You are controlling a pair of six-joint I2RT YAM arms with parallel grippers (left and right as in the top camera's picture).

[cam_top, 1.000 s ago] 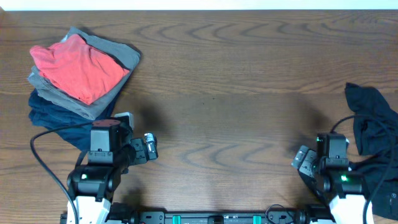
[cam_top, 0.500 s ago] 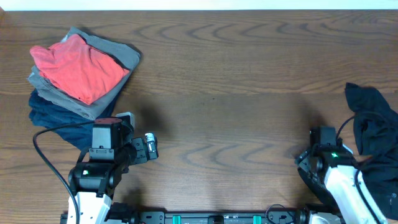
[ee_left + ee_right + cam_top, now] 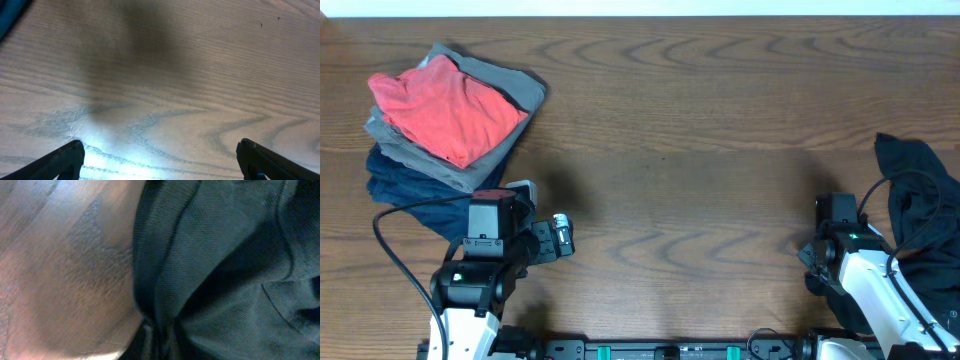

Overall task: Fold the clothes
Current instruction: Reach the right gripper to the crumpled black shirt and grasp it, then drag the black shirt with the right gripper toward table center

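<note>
Right claw [image 3: 159, 337] pinched shut on a thin fold of the black T-shirt [image 3: 225, 255], bulk heaped beyond it; the bite may slip under drag. Left claw [image 3: 160, 152] wide open, empty.

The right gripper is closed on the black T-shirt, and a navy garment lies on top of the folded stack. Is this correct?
Not quite. The overhead view shows a red-orange garment on top of the folded stack; the navy garment is at the bottom. The right gripper is closed on the black T-shirt.
</note>
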